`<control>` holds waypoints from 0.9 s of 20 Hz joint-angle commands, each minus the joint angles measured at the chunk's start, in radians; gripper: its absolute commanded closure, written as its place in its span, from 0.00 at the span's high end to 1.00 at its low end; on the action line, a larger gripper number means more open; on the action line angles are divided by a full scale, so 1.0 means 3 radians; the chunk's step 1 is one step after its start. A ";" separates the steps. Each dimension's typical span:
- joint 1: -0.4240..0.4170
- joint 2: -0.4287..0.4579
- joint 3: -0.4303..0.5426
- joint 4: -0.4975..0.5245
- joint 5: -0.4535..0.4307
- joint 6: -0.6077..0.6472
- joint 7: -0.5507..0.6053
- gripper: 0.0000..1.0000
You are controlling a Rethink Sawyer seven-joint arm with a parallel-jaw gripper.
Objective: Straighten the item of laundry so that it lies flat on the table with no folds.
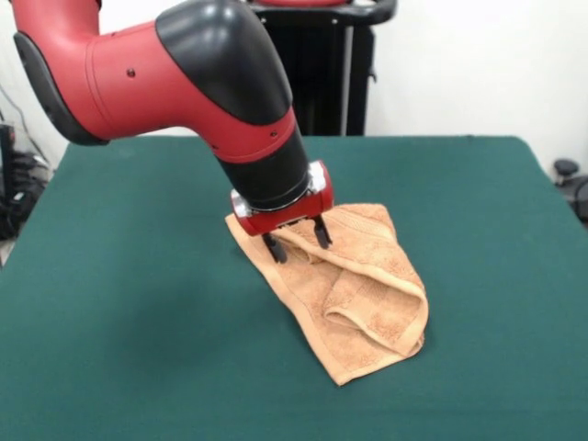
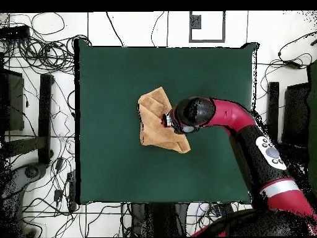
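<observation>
Orange-tan towel (image 1: 354, 294), dark green table (image 1: 138, 303), red-black arm (image 1: 184, 73).

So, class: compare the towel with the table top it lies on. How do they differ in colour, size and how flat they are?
The towel is orange-tan; the table is dark green. The towel is small and covers only a patch near the middle; the table is far wider. The towel is rumpled, with folded-over layers; the table lies flat. Both look soft and matte.

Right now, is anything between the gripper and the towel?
No. In the front view the gripper, fingers apart, hangs right at the folded towel, its tips against the raised fold. Nothing else lies between them on the table.
</observation>
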 commanded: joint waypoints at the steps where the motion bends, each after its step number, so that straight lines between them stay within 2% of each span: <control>1: -0.0003 0.0291 0.0144 0.0366 -0.0094 0.0027 -0.0569 1.00; 18: -0.0098 0.0486 0.0184 0.0477 -0.0147 -0.0185 -0.0511 1.00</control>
